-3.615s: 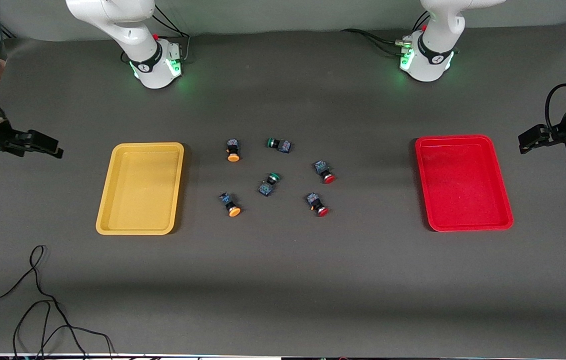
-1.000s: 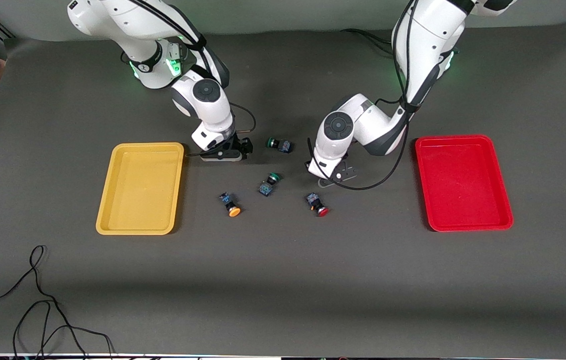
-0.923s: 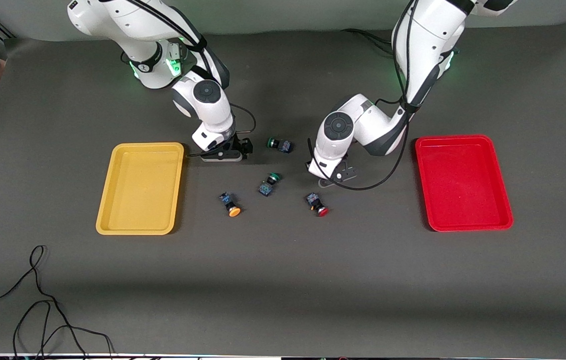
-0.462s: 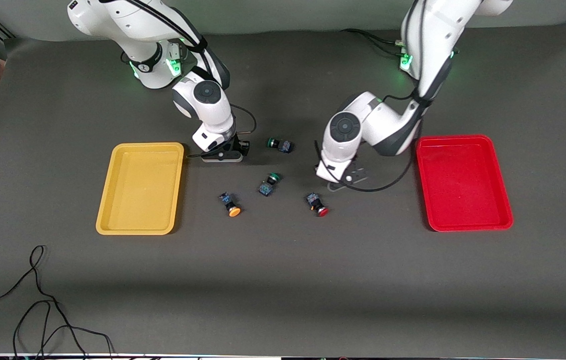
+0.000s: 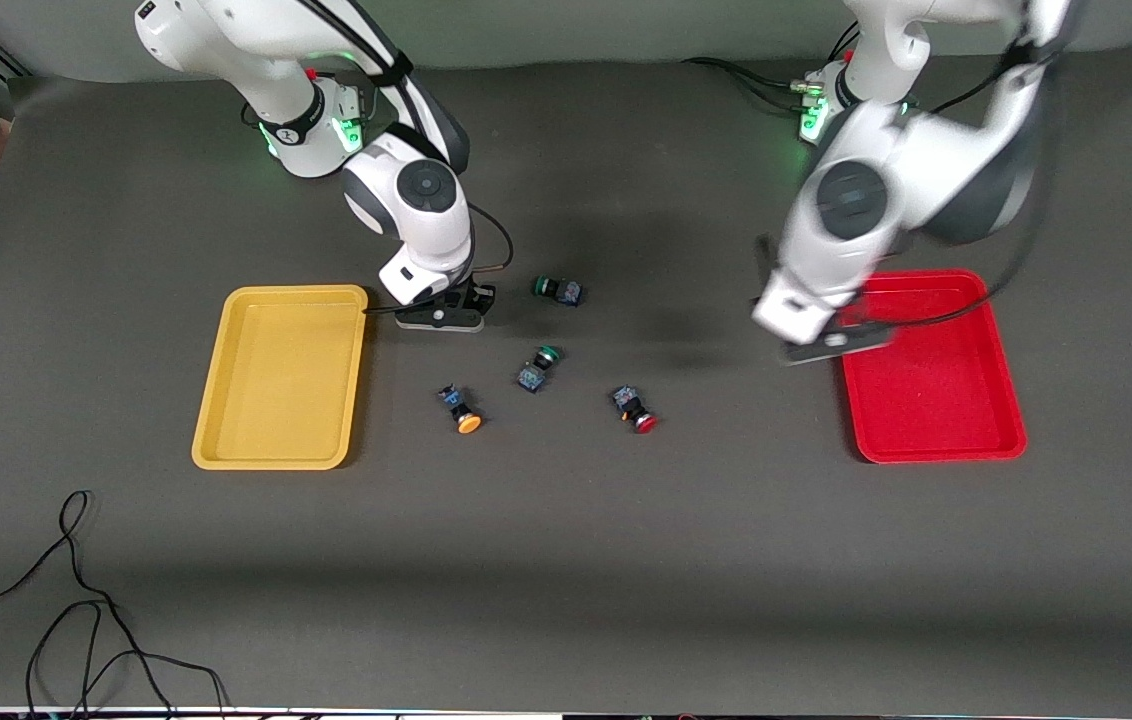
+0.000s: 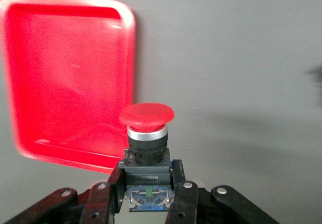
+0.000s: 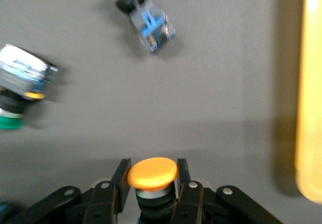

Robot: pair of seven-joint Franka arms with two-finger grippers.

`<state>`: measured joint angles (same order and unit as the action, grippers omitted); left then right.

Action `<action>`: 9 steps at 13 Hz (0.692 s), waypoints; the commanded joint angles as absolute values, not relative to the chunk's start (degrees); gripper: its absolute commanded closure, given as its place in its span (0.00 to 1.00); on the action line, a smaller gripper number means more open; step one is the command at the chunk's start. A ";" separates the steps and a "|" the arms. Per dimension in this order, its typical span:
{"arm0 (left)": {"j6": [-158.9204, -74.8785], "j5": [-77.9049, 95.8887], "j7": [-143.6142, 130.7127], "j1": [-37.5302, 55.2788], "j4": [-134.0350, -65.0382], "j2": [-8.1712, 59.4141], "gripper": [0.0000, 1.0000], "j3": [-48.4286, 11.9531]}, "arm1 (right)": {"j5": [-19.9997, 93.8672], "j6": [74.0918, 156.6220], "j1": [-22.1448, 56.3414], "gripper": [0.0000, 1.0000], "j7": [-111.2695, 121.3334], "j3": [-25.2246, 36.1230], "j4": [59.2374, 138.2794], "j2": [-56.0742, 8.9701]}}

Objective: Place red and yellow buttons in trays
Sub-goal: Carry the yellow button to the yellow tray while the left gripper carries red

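two green-capped switches (image 5: 559, 290) (image 5: 538, 368), black cable (image 5: 76, 610)

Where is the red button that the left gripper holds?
The red button sits in the left gripper, in the air just beside the red tray.

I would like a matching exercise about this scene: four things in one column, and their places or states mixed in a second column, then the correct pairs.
1. red tray
2. yellow tray
3. left gripper
4. right gripper

A. shut on a yellow-capped button
B. at the right arm's end of the table
C. shut on a red-capped button
D. at the left arm's end of the table

Pairs: 1-D, 2-B, 3-C, 4-A
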<state>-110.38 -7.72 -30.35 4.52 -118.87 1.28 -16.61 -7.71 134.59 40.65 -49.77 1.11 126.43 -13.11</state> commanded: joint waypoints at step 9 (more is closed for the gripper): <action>-131.89 -6.15 -9.15 -11.58 -139.91 0.69 1.00 -16.17 | 3.86 112.14 40.43 0.76 2.13 34.85 107.31 -9.58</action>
<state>-126.90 -6.96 -11.84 -9.28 -137.83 -1.59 -16.24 2.24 111.59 39.87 -7.62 28.24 107.92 -9.01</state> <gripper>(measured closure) 0.595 0.586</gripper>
